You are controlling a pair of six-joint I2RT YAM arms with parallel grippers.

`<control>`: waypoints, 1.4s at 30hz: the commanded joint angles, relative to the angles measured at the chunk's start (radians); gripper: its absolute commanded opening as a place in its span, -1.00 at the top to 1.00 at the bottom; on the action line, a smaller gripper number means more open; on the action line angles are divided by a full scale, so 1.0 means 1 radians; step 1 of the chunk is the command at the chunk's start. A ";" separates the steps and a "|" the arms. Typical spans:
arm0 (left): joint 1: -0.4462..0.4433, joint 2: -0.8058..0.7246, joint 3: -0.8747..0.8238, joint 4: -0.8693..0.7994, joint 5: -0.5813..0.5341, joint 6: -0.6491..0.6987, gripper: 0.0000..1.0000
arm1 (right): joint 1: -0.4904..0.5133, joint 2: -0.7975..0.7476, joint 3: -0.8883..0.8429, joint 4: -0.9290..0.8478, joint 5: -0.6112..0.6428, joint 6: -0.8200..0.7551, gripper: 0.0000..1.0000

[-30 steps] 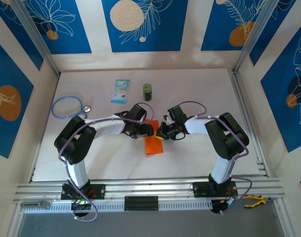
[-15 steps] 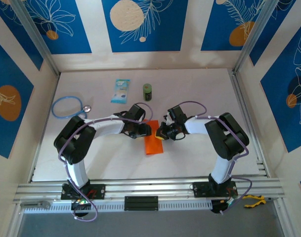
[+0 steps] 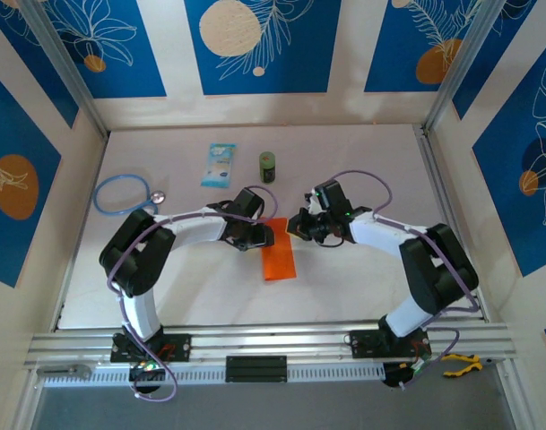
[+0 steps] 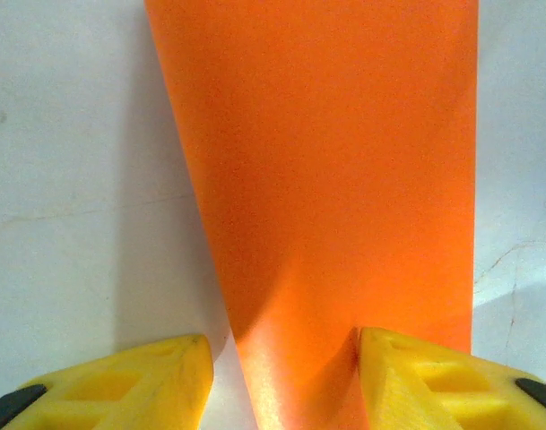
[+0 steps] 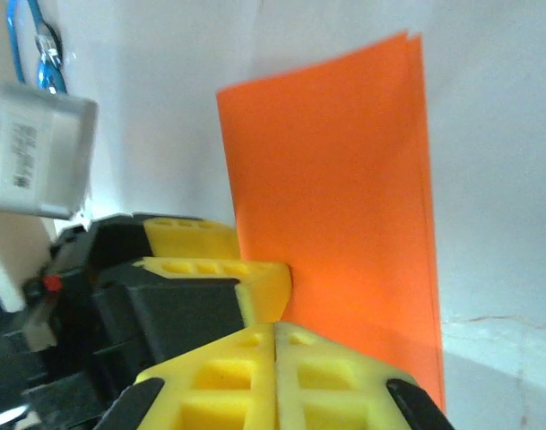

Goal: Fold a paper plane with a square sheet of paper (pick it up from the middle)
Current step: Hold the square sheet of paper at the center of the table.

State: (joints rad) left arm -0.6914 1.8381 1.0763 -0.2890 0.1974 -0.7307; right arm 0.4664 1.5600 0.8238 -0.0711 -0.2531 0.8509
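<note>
The square sheet of paper (image 3: 278,257) is bright orange and lies folded lengthwise into a narrow two-layer strip on the white table. My left gripper (image 3: 262,236) is at its far end, open. In the left wrist view the paper (image 4: 344,179) rises between the yellow fingers. The right finger (image 4: 416,381) rests on the strip and the left finger (image 4: 156,381) sits off it on the table. My right gripper (image 3: 301,227) hovers just right of that end, its yellow jaws (image 5: 274,333) pressed together with nothing between them, above the paper (image 5: 344,188).
A light-blue packet (image 3: 219,165) and a small green can (image 3: 268,166) stand behind the arms. A blue cable loop (image 3: 120,193) lies at the far left. Bare table (image 3: 362,287) lies in front of the paper and to the right.
My right arm has swung its elbow out to the right, and the right gripper has drawn back off the paper. The left gripper's jaws have narrowed slightly. The paper stays put.
</note>
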 commanded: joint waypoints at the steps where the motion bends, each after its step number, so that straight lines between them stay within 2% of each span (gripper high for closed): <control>1: -0.011 0.077 -0.008 -0.005 0.024 0.016 0.00 | -0.021 -0.030 -0.051 -0.054 0.052 0.023 0.87; 29: -0.038 0.145 0.042 -0.065 -0.011 0.050 -0.07 | -0.038 -0.010 -0.078 -0.047 0.018 0.028 0.87; 34: -0.038 0.148 0.042 -0.063 -0.009 0.048 -0.07 | -0.006 0.020 -0.041 -0.028 -0.034 -0.016 0.94; 42: -0.039 0.149 0.043 -0.058 -0.008 0.043 -0.07 | 0.052 0.119 0.072 -0.131 0.042 -0.056 1.00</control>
State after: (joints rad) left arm -0.6991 1.8828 1.1511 -0.3828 0.1818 -0.6975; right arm 0.5102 1.6630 0.8650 -0.1398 -0.2314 0.8234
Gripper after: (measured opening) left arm 0.537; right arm 0.045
